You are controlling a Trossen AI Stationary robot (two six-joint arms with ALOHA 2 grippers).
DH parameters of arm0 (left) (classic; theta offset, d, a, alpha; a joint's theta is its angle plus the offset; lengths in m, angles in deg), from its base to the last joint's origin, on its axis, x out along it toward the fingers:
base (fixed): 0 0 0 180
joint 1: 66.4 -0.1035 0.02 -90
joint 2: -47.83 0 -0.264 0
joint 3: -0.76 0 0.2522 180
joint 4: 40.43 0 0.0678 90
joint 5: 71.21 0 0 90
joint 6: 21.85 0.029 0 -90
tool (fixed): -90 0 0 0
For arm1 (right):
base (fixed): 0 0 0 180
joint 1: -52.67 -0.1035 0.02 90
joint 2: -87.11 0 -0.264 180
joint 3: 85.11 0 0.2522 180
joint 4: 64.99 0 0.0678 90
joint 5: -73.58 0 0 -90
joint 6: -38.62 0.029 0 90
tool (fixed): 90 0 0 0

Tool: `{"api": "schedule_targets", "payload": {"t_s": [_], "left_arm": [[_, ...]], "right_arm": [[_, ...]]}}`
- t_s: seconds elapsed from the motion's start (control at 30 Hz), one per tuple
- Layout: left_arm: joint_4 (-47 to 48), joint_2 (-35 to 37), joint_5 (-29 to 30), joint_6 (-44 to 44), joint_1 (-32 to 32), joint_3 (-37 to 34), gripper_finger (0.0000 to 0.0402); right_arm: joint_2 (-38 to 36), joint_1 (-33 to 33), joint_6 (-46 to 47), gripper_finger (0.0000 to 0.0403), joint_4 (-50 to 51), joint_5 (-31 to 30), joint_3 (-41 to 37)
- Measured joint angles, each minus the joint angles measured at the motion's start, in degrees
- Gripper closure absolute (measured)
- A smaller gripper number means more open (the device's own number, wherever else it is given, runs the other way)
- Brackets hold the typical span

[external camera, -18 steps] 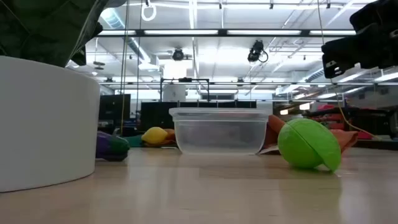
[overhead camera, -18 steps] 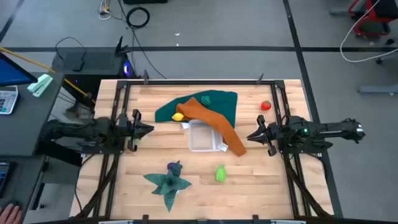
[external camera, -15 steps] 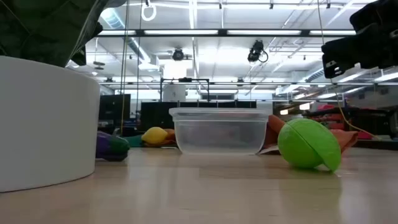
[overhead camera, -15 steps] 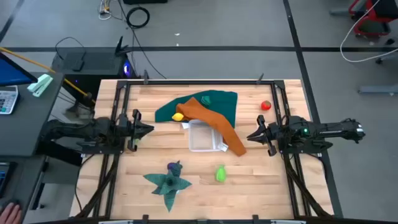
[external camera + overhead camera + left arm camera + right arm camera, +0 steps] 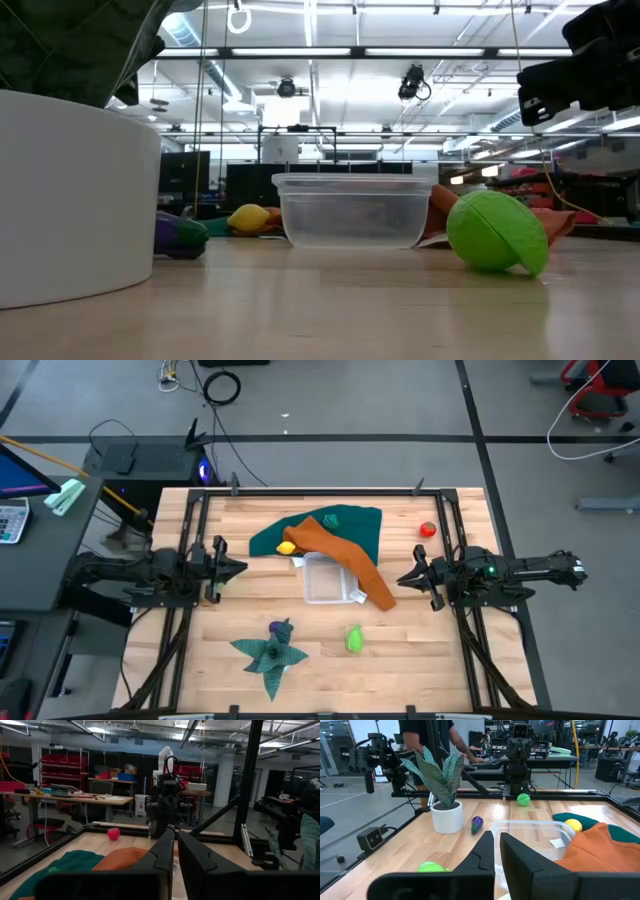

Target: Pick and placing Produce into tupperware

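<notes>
Nothing has moved; tupperware (image 5: 327,579) lies between left hand (image 5: 240,568) and right hand (image 5: 402,578).

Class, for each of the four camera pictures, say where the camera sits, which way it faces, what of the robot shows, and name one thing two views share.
High view: above the table, looking straight down; both arms show, left gripper and right gripper.
Low view: at tabletop height, facing the clear container; a dark arm part shows upper right.
Left wrist view: on the left arm, looking across past its own fingers towards the red tomato.
Right wrist view: on the right arm, looking across past its fingers.
Shared: the container and the yellow lemon show in the right wrist and low views.
</notes>
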Motion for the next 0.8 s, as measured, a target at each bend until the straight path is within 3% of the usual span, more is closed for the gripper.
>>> {"api": "schedule_targets", "payload": {"t_s": [0.8], "left_arm": [[0.0,0.0,0.0,0.0,0.0,0.0,0.037]], "right_arm": [[0.0,0.0,0.0,0.0403,0.0,0.0,0.0]]}}
